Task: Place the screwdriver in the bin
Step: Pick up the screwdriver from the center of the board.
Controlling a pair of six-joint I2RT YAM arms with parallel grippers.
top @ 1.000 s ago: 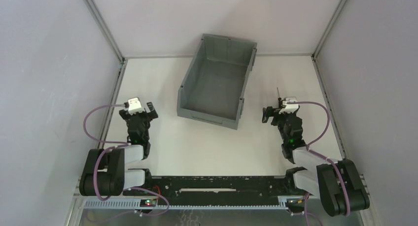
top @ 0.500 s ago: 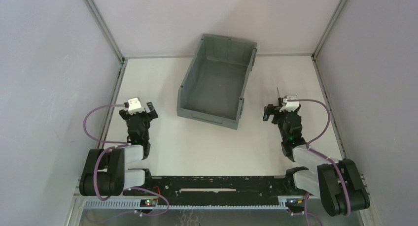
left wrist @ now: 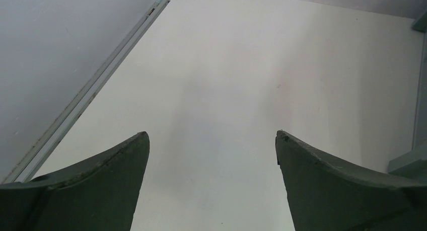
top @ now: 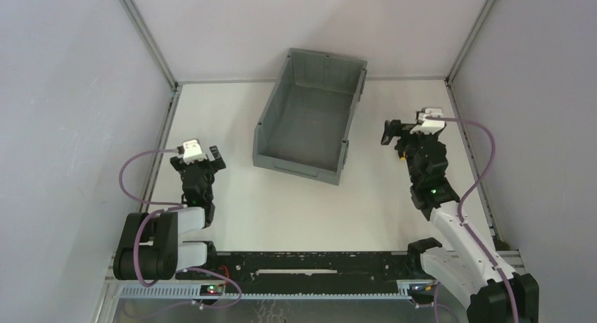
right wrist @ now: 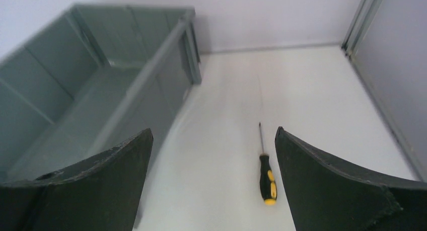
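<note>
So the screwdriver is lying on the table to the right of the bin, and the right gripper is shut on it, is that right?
Not quite: the right gripper is open, not shut on it. The right wrist view shows its jaws spread wide, with the screwdriver lying untouched ahead of them, on the table to the right of the bin.

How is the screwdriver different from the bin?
The screwdriver is tiny and thin; the bin is big and boxy. The screwdriver is black and yellow; the bin is all grey. Both sit on the white table, not touching.
</note>
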